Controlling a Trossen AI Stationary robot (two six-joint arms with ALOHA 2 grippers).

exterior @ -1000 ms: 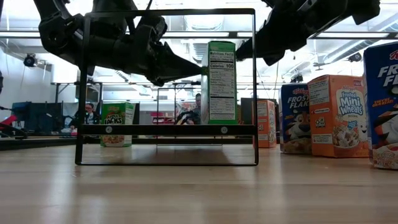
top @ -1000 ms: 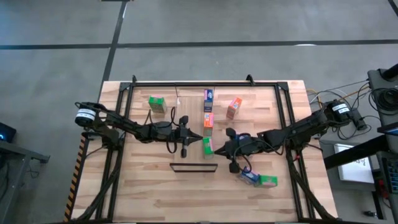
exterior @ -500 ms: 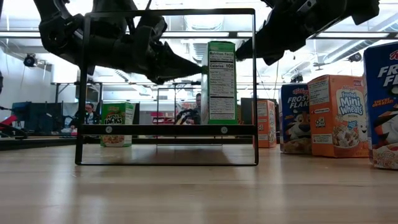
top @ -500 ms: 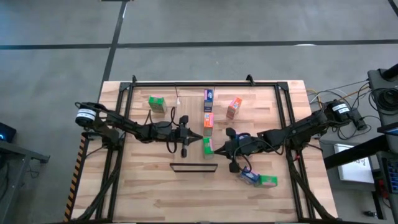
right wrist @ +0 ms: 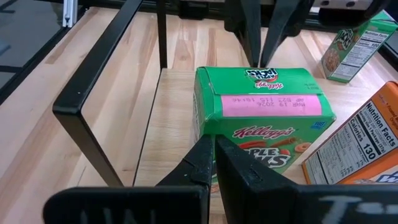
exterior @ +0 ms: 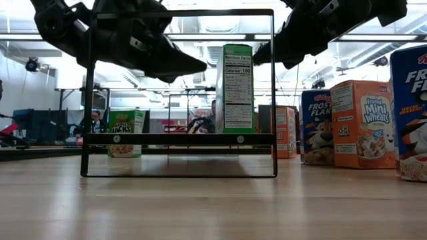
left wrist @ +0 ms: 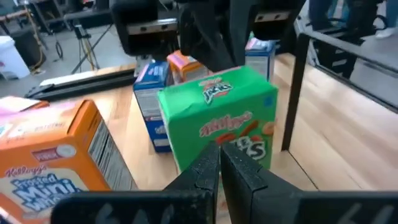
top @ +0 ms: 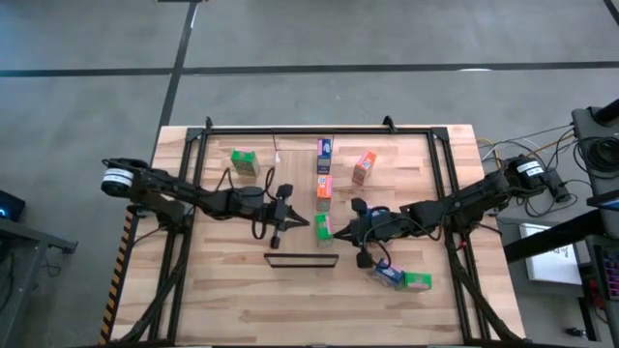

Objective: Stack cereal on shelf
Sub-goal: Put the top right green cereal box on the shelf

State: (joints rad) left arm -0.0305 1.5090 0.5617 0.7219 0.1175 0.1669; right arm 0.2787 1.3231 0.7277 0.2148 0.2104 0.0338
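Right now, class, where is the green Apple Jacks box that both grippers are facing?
In the high view, the green Apple Jacks box stands mid-table between the shut left gripper and shut right gripper, just behind the black shelf frame.

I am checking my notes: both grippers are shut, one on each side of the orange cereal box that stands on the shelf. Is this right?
Not quite: that box is green, not orange, as both wrist views show. The rest holds: the left gripper and the right gripper are shut, one on each side of it, and it stands on the shelf.

Glossy cardbd cereal (right wrist: 264,118); wood shelf (right wrist: 168,124).
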